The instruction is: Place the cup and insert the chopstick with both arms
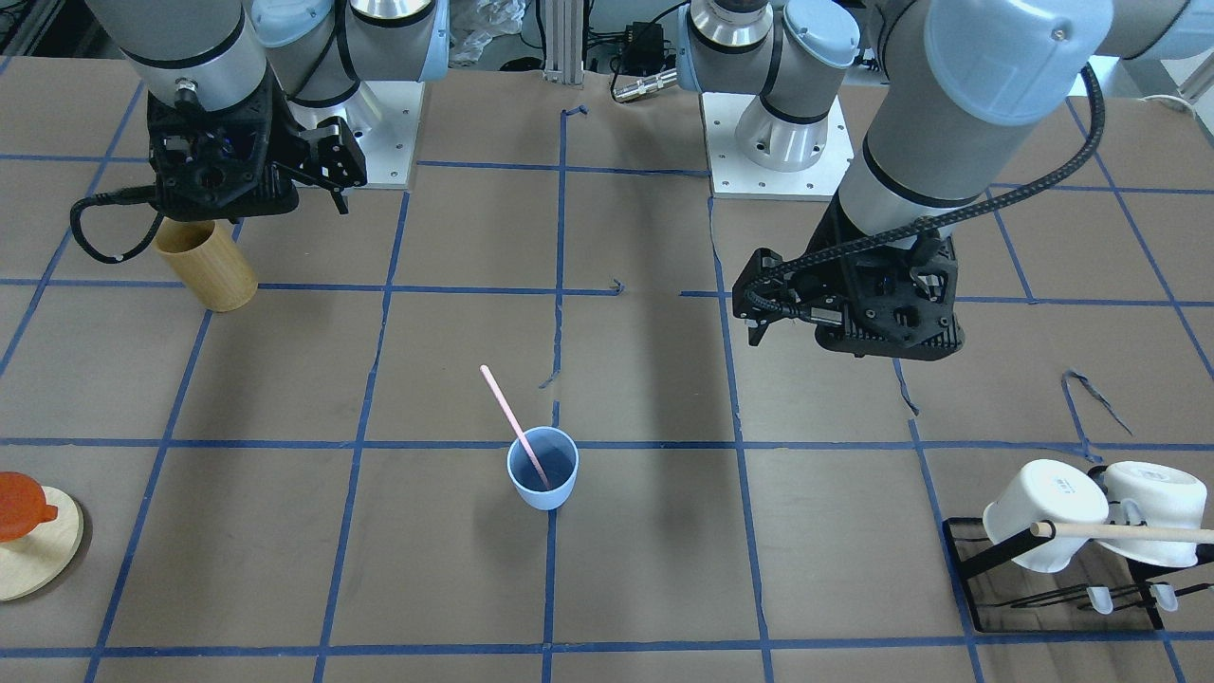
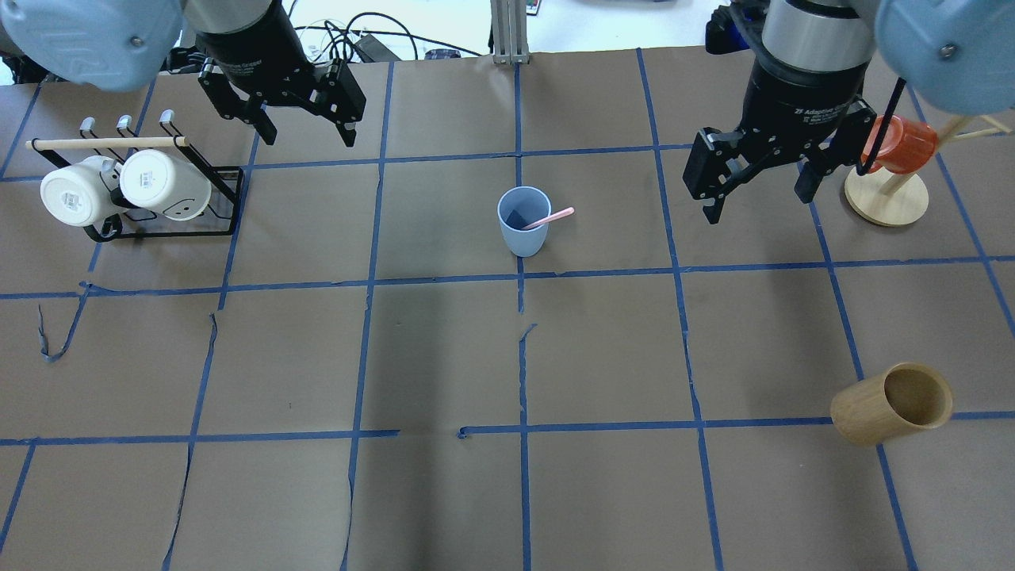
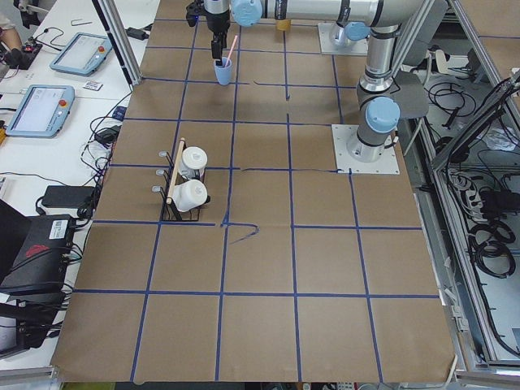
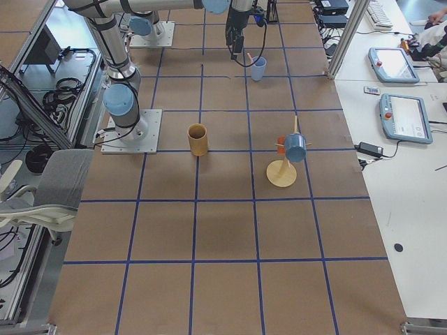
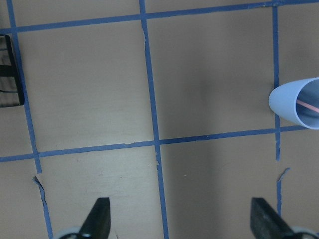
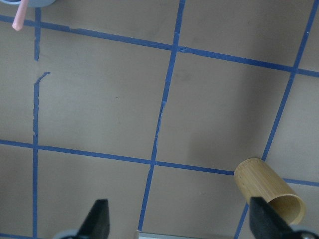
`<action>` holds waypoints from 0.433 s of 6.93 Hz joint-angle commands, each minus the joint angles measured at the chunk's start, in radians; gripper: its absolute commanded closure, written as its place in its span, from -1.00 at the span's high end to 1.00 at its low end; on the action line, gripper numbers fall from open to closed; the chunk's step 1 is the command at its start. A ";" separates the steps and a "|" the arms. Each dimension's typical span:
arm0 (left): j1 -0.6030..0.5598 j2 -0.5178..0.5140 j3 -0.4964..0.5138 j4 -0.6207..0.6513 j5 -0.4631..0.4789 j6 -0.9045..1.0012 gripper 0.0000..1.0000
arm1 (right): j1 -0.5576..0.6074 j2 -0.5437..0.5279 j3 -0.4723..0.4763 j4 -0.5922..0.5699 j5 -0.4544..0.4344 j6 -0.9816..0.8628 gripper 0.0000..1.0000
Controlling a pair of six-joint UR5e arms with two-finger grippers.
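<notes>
Brown paper over the tabletop (image 2: 444, 357), gridded in blue tape (image 2: 610, 427), torn in places. Alongside, a white bench (image 4: 412, 209) with two tablets (image 4: 406, 117); opposite, a grey chair (image 4: 49, 185) and tangled cables (image 3: 479, 219). Even, soft light.

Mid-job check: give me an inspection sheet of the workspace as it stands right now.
Surface: brown paper table; blue tape grid, torn in places.
Job's things: blue cup upright near centre; pink chopstick standing in it, leaning on the rim.
Clutter: bamboo cup upright; two white mugs on black rack; orange cup on wooden stand.
Grippers: left gripper open, empty; right gripper open, empty.
Cables: black cable along left arm; loop at right wrist.
Surroundings: teach pendants on side benches; chair beside the robot.
</notes>
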 commanded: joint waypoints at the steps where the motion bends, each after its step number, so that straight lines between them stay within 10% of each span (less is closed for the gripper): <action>1: -0.002 0.003 -0.009 -0.001 0.012 0.000 1.00 | -0.029 0.000 0.004 -0.021 0.013 -0.001 1.00; 3: -0.007 0.006 -0.021 0.000 0.014 0.000 1.00 | -0.048 -0.002 0.005 -0.030 0.069 0.101 0.98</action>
